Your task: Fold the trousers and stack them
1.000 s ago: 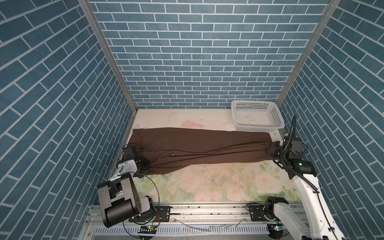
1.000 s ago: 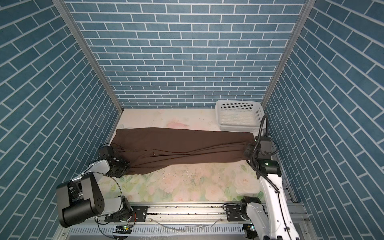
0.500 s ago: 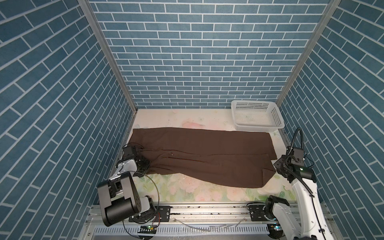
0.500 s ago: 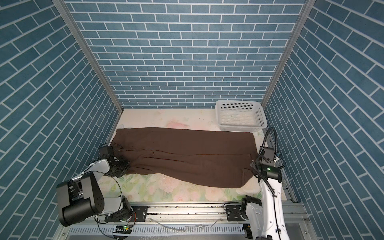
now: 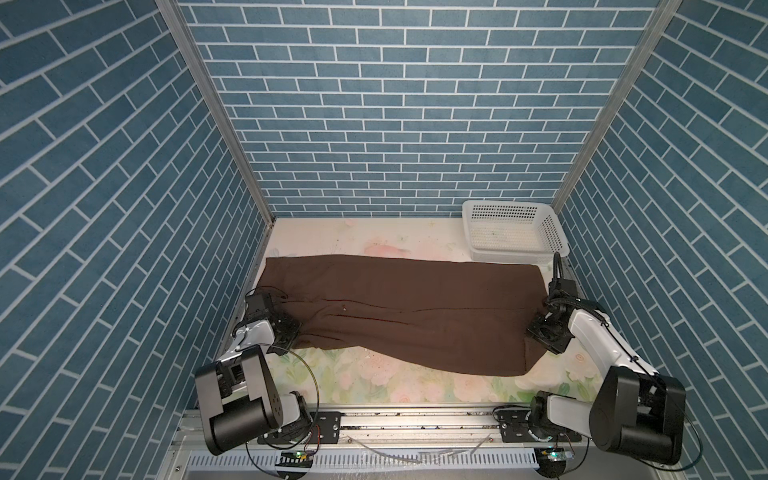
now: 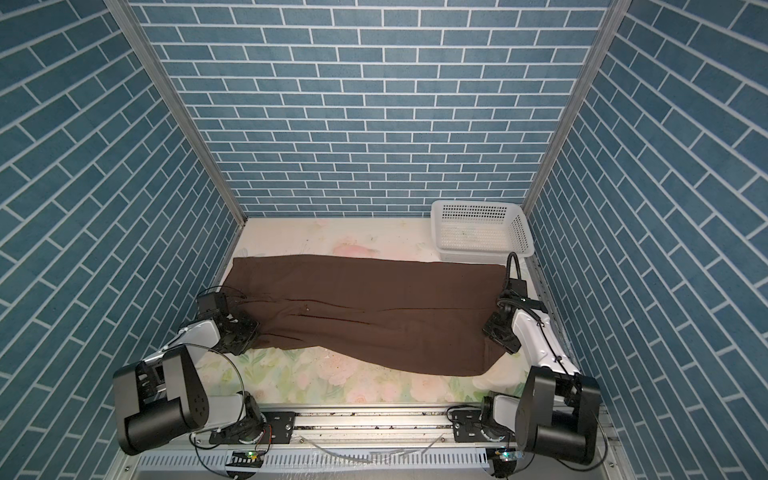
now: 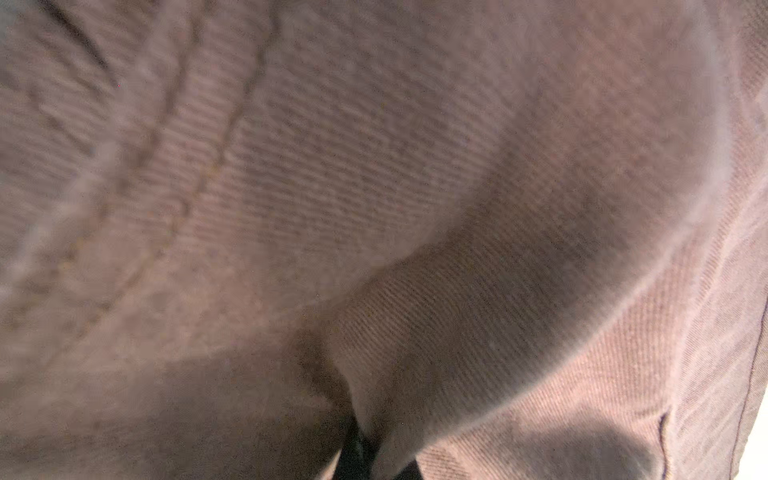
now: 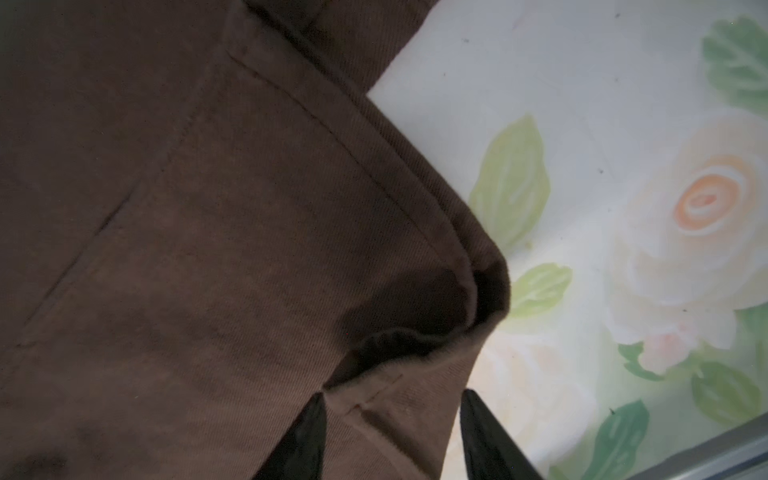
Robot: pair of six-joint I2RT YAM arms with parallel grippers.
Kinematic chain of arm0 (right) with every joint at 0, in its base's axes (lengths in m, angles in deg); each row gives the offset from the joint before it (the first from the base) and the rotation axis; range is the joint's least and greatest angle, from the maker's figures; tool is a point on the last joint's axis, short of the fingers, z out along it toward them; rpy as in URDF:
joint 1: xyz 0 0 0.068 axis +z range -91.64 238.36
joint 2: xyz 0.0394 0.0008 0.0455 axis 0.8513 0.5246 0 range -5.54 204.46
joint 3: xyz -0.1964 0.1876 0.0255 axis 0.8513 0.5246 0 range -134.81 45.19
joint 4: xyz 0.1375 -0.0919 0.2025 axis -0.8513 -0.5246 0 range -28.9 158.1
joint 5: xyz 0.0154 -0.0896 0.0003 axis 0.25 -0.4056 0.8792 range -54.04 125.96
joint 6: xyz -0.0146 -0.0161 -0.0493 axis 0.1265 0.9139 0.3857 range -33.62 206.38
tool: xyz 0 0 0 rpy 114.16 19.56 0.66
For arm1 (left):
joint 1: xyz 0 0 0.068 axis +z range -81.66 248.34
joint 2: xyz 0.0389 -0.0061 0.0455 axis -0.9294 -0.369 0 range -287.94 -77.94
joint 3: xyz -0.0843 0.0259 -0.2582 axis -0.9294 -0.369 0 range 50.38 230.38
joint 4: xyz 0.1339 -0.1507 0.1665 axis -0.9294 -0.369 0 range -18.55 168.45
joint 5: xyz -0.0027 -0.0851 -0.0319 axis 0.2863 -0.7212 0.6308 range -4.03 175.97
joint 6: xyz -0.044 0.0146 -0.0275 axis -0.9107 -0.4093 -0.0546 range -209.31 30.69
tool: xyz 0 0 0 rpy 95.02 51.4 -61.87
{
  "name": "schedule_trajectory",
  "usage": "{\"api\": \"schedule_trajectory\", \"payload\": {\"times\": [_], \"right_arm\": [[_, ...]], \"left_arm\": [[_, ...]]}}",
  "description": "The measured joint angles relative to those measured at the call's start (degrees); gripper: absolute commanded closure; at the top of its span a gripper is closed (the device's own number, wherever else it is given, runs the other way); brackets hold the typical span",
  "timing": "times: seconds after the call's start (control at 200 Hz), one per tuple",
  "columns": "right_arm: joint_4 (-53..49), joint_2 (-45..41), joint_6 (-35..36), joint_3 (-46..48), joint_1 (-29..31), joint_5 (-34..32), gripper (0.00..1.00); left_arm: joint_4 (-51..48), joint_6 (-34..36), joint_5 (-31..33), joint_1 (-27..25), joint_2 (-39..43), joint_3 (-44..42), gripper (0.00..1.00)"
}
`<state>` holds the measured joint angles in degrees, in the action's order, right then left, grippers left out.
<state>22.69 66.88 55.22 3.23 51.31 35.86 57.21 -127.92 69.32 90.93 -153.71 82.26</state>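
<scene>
The dark brown trousers (image 5: 395, 307) (image 6: 365, 307) lie lengthwise across the floral table, spread flat and reaching nearly from the left wall to the right wall. My left gripper (image 5: 293, 330) (image 6: 249, 332) sits low at their left end, shut on a bunched pinch of the cloth. In the left wrist view the fabric (image 7: 374, 208) fills the frame and only the dark tips of the left gripper (image 7: 361, 453) show. My right gripper (image 5: 538, 328) (image 6: 492, 328) (image 8: 392, 395) is at the right end with its jaws apart. A hem corner (image 8: 399, 374) lies loose between them.
A white perforated basket (image 5: 555, 232) (image 6: 473, 203) stands at the back right corner, just behind the trousers' far right end. The blue brick walls close in left, right and back. A metal rail (image 5: 415, 419) runs along the front edge. Bare floral tabletop (image 8: 623, 124) shows beside the hem.
The right gripper pulled the near leg's hem toward the front, spreading the narrow bunched trousers wide. It then opened and let the hem drop. The left gripper has stayed put.
</scene>
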Motion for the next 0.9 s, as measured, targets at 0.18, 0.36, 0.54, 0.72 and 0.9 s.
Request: {"api": "schedule_trajectory", "payload": {"times": [0.18,0.36,0.54,0.72,0.9], "right_arm": [[2.3,3.7,0.0,0.5,1.0,-0.1,0.47],[4.5,4.7,0.0,0.5,4.5,-0.1,0.46],[5.0,8.6,-0.2,0.4,8.3,-0.6,0.62],[4.6,7.9,-2.0,0.5,8.1,-1.9,1.00],[4.0,0.5,-3.3,2.3,4.6,-1.9,1.00]], "left_arm": [[0.6,-0.3,-0.3,0.0,-0.3,0.0,0.92],[1.9,-0.5,-1.0,0.0,-1.0,0.0,0.91],[3.4,-0.6,-1.8,0.0,-1.6,0.0,0.91],[4.4,-0.6,-2.4,0.0,-2.1,0.0,0.91],[6.1,-0.8,-3.7,0.0,-3.5,0.4,0.91]]}}
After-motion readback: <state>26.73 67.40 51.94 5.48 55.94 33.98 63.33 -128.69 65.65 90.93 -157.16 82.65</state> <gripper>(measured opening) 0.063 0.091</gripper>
